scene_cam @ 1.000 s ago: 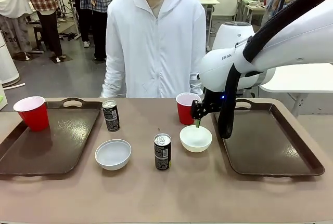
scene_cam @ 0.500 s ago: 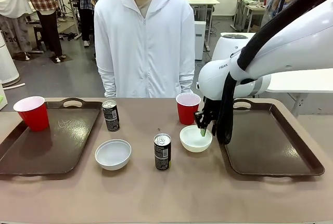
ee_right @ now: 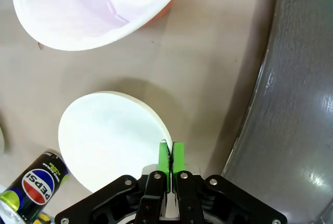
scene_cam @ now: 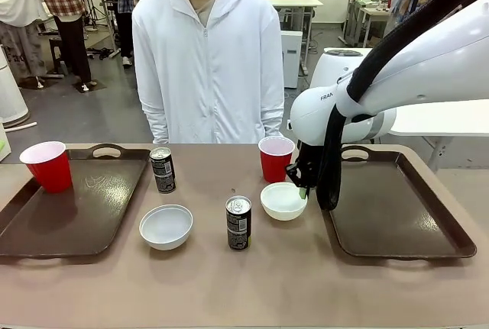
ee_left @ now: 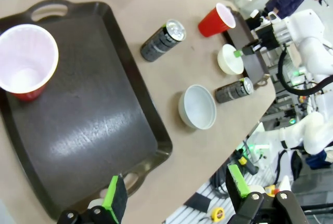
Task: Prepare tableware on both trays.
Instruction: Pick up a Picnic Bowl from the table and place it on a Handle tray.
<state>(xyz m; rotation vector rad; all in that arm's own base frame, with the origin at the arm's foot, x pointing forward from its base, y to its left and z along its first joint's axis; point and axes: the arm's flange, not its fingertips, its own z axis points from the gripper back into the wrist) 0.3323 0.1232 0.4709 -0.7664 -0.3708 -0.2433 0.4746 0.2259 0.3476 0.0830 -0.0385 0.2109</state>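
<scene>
Left tray (scene_cam: 84, 218): 1 empty cup (scene_cam: 47, 166).
Counts: 2 trays (scene_cam: 359, 241), 2 cups (scene_cam: 276, 158), 2 bowls (scene_cam: 166, 226), 2 cans (scene_cam: 238, 223).
Right gripper (scene_cam: 303, 190): pinching bowl (scene_cam: 280, 201) rim beside right tray (scene_cam: 401, 218).
Left gripper (ee_left: 175, 185): spread.

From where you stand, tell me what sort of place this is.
Probably a robotics lab or test hall, not a dining room: a white robot arm works at the table, more work tables stand behind the person, and the floor is bare grey with onlookers standing about.
</scene>
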